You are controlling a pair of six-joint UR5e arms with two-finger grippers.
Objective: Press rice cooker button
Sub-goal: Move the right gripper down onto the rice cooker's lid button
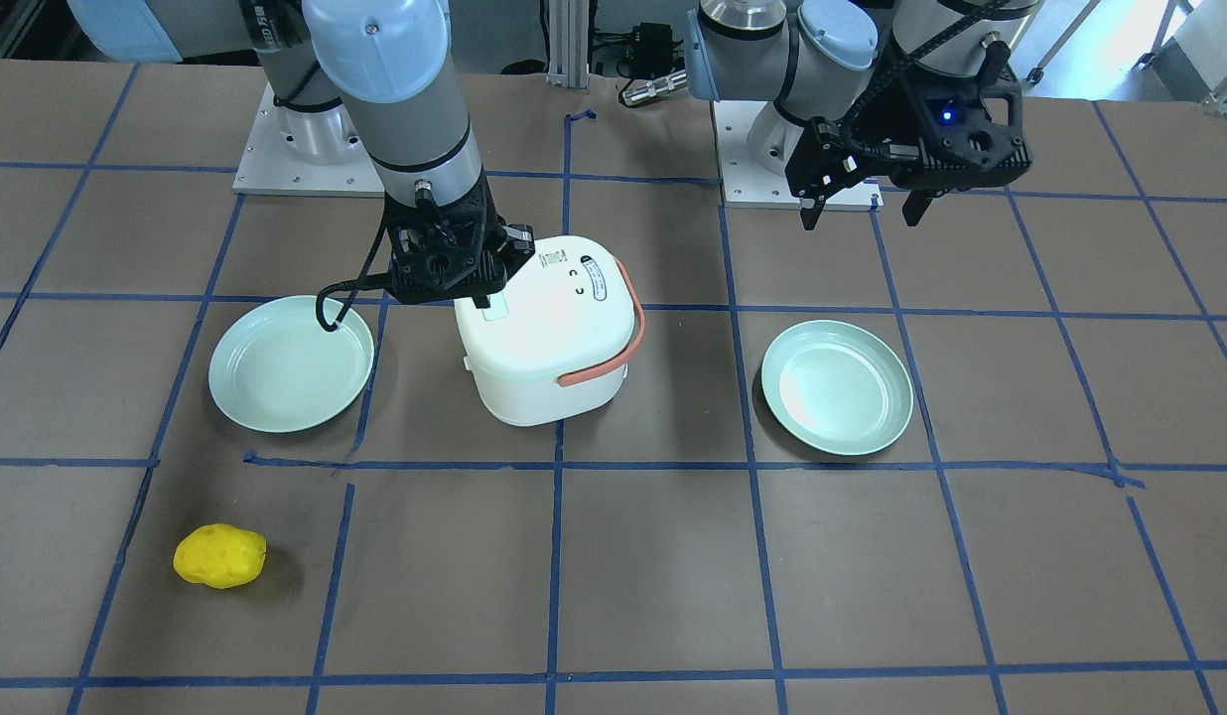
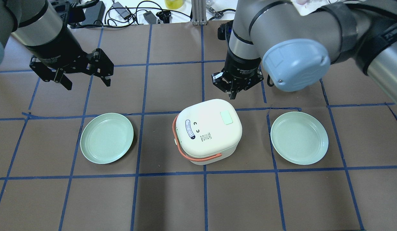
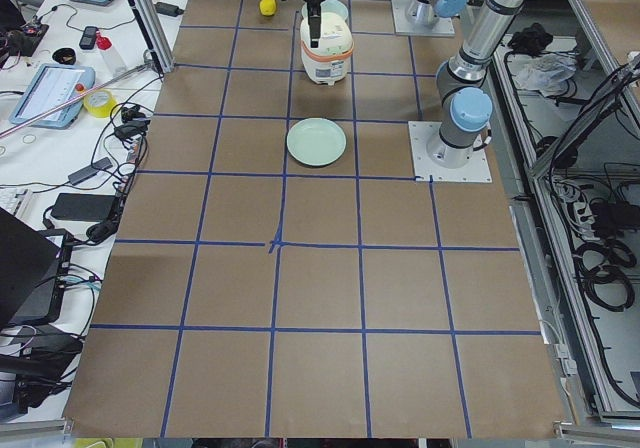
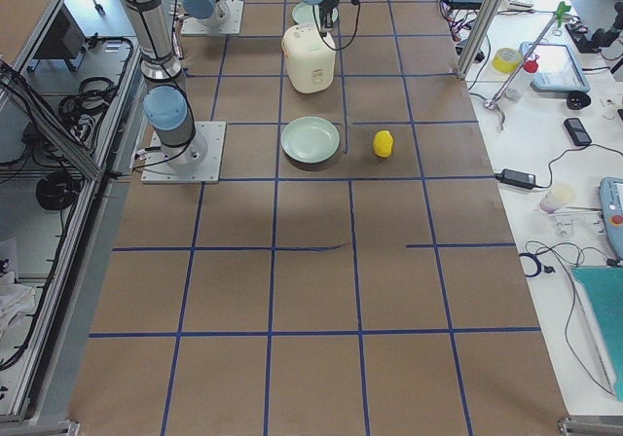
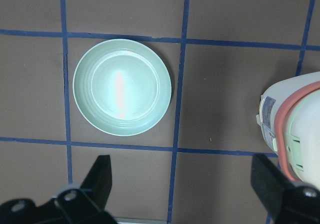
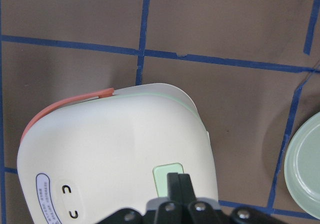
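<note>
The white rice cooker (image 2: 208,128) with a salmon handle stands mid-table. Its pale mint button (image 2: 226,117) sits on the lid top, on the side toward my right arm. My right gripper (image 2: 233,93) is shut and empty and points down over that side of the lid. In the right wrist view its closed fingertips (image 6: 178,176) overlap the button (image 6: 162,176); I cannot tell whether they touch it. In the front view the gripper (image 1: 479,298) hangs right at the button (image 1: 494,314). My left gripper (image 2: 86,80) is open and empty, high above the table, away from the cooker.
Two pale green plates lie either side of the cooker, one on my left (image 2: 107,138) and one on my right (image 2: 299,138). A yellow lumpy object (image 1: 219,556) lies on the far side of the table, on my right. Blue tape lines grid the brown table.
</note>
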